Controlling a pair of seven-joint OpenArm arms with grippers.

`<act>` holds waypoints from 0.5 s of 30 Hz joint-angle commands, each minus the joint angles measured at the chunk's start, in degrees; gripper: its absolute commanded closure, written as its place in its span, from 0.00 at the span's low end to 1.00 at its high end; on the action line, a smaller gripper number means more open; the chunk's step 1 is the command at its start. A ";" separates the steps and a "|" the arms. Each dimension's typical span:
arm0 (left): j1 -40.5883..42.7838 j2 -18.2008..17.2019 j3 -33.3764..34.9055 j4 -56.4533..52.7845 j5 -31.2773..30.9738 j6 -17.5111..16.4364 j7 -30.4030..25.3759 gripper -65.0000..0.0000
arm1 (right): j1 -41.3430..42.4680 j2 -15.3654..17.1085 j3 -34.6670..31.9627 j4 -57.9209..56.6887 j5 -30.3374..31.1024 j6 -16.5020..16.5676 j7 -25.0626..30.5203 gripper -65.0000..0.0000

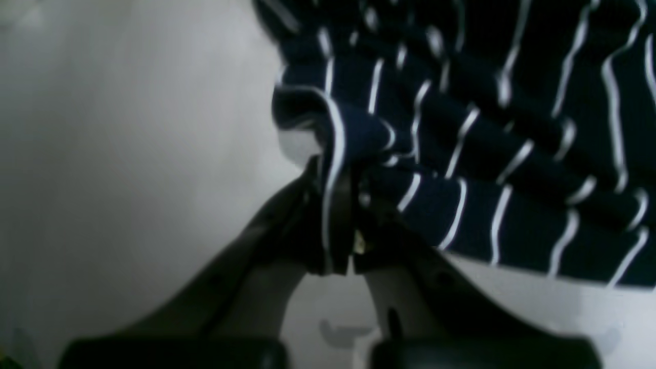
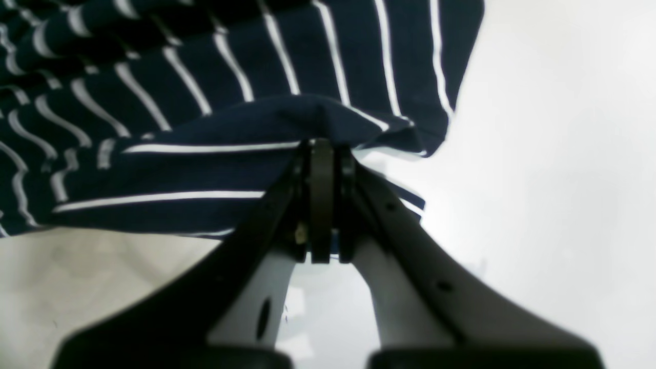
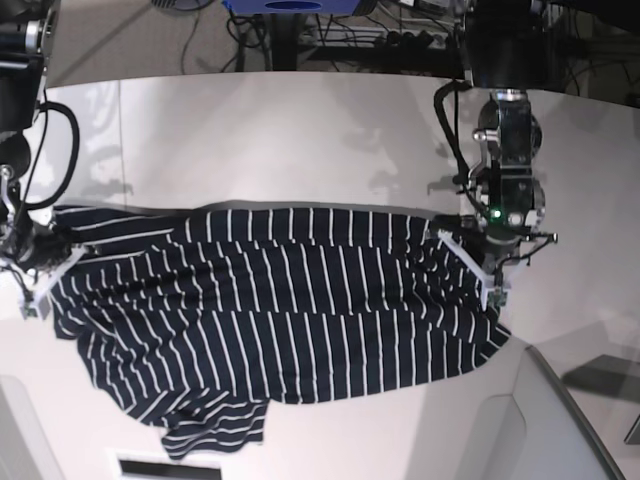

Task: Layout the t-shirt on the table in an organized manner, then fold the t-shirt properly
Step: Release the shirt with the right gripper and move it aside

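Dark striped t-shirt (image 3: 280, 300) spread across the middle of the white surface (image 3: 300, 140), stretched sideways between the two arms, one long side nearest the camera, a sleeve lying crumpled at bottom left of the base view.

Left gripper (image 1: 341, 215) with fingers pinched tight on a rolled edge of the fabric; right gripper (image 2: 322, 200) likewise clamped on a folded edge near a corner of the garment. No gap visible between either pair of fingers, cloth caught in both.

Handling, as a judgement: soft, light, limp knit, no stiffness to hold a shape, likely to drape and wrinkle wherever tension drops (ripples near the left gripper already hint at that). Probably little risk of damage, more risk of slipping out of a thin pinch or of dragging folds along the surface. Best holds likely at hems, shoulder seams or sleeve edges, where doubled fabric gives the fingers something thicker to bite.

Differences between views: wrist views give the grip itself, close up, with the stripes running into the pinch, but nothing of the overall layout. Base view gives the whole outline, the tension line between the arms and the crumpled lower corner, while the finger contact there is too small to read.
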 commanded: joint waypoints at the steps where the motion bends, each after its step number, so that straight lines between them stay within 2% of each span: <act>1: -0.57 -0.20 -0.01 1.26 0.06 0.51 -1.36 1.00 | 1.20 0.80 0.15 0.52 0.16 -0.03 0.88 0.99; 4: -0.04 -0.11 -0.01 0.91 0.06 0.51 -1.45 1.00 | 3.40 0.53 -0.02 -0.27 0.16 -0.03 0.88 0.99; 9: 0.04 0.42 -0.01 1.26 0.06 0.51 -1.19 1.00 | 6.83 1.06 -7.58 0.00 0.16 0.06 5.19 0.99; 15: 0.13 0.51 -0.01 0.91 0.06 0.51 -1.19 1.00 | 12.28 0.80 -15.76 -0.44 0.16 0.06 6.07 0.99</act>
